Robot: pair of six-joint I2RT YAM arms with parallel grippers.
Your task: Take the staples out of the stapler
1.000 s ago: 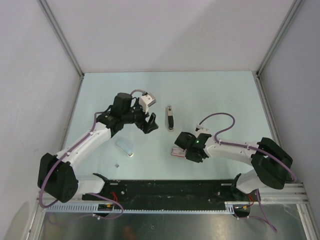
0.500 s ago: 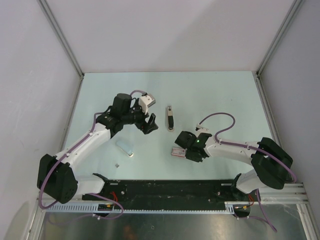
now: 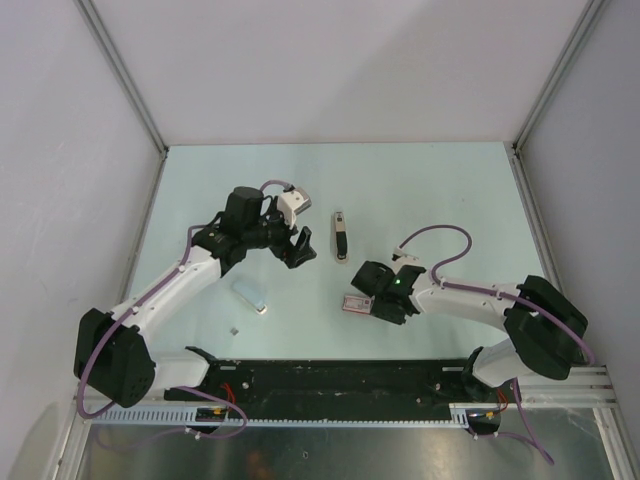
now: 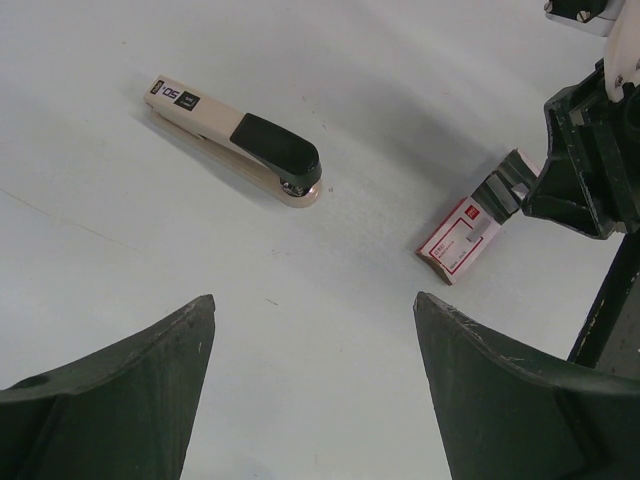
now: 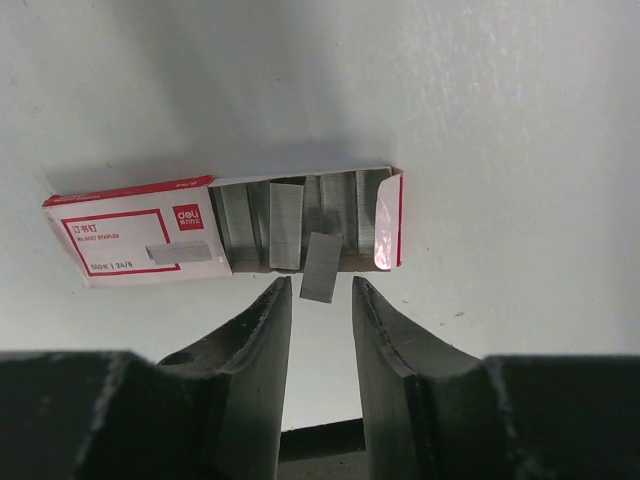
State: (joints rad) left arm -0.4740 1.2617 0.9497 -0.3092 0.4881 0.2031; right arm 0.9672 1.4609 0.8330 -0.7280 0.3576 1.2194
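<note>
The stapler (image 3: 341,236), cream with a black top, lies shut on the table and also shows in the left wrist view (image 4: 235,140). A pale bar with a whitish end lies left of centre, with a tiny silvery bit (image 3: 234,329) nearby. My right gripper (image 5: 320,283) is open at the open end of a red-and-white staple box (image 5: 135,240). A short grey staple strip (image 5: 320,262) lies loose across the box's edge, just ahead of the fingertips. My left gripper (image 4: 315,300) hangs wide open and empty left of the stapler.
The box (image 3: 352,303) sits below the stapler and holds rows of grey staple strips (image 5: 285,222). My right gripper (image 4: 585,165) shows black at the box's far end in the left wrist view. Grey walls enclose the table on three sides.
The right jaws have spread apart, letting go of the grey strip at the box. The left arm has not moved.
</note>
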